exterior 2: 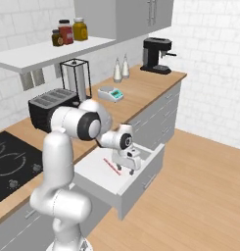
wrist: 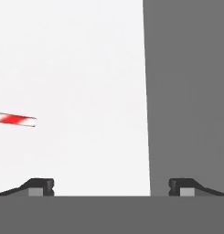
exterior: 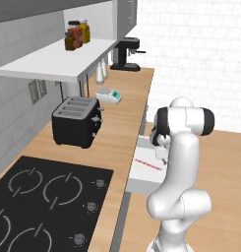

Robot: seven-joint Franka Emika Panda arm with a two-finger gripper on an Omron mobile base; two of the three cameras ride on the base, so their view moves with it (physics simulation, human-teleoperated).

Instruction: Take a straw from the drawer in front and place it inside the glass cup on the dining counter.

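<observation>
Straw (exterior 2: 111, 165): red-and-white striped, lying flat on the white floor of the open drawer (exterior 2: 141, 184); one end shows at the left edge of the hand view (wrist: 15, 119).

Drawer: pulled out from the counter (exterior: 127, 113) front, white inside, grey front panel. Contents: the straw, plus the gripper's lowered fingers.

Gripper (exterior 2: 127, 169): inside the drawer, just beside the straw, pointing down at the drawer floor. Fingers (wrist: 40, 186) spread wide apart, nothing between them; the straw lies off to one side of the gap, not touching either tip.

Counter, light wood, items in order from near to far:
- black hob (exterior: 43, 197), with knobs;
- black toaster (exterior: 76, 120);
- small white scale (exterior: 108, 95) with green display;
- two pale shakers (exterior 2: 121, 69), close together;
- black coffee machine (exterior 2: 156, 55), at the far end.

Shelf (exterior: 53, 61), white, above the counter: three jars (exterior: 76, 34) with dark, red and amber contents, grouped together.

Tall clear stand with dark frame (exterior 2: 75, 76): behind the toaster, under the shelf.
</observation>
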